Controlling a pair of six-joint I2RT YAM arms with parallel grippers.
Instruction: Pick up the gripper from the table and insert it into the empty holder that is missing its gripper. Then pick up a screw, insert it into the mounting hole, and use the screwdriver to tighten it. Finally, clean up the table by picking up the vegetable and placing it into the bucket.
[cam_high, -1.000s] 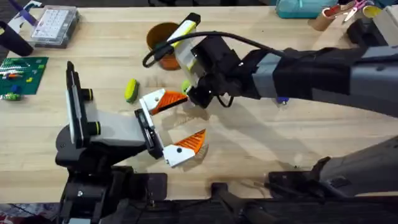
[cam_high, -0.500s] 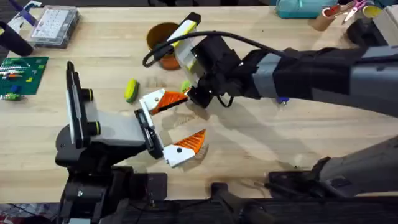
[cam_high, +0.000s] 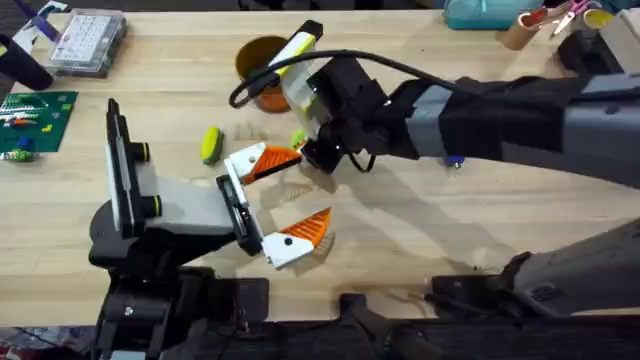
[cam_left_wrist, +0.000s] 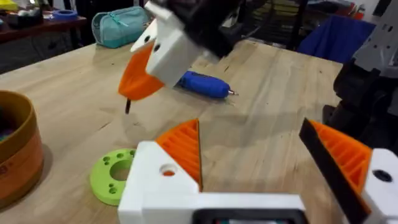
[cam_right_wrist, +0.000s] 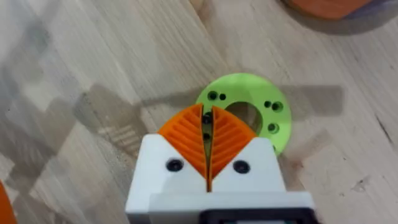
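Note:
My left gripper (cam_high: 311, 186) (cam_left_wrist: 249, 130) stands open; both white fingers with orange pads sit on the holder (cam_high: 237, 207), the black crossbar of its grey hand. The nearer finger shows a round hole (cam_left_wrist: 168, 169). My right gripper (cam_high: 303, 152) (cam_right_wrist: 207, 134) (cam_left_wrist: 134, 87) hangs over a lime-green disc (cam_right_wrist: 245, 112), shut on a small dark screw (cam_left_wrist: 127, 107) that pokes out below its tips. The yellow-green vegetable (cam_high: 210, 145) lies to the left of it. The orange bucket (cam_high: 258, 60) stands behind, partly hidden by the right arm. The blue screwdriver (cam_left_wrist: 202, 84) lies farther right.
A clear parts box (cam_high: 88, 40) and a green board (cam_high: 35, 120) sit at the far left. A teal bag (cam_high: 480, 12) and small items stand along the back right edge. The right arm spans the table's middle.

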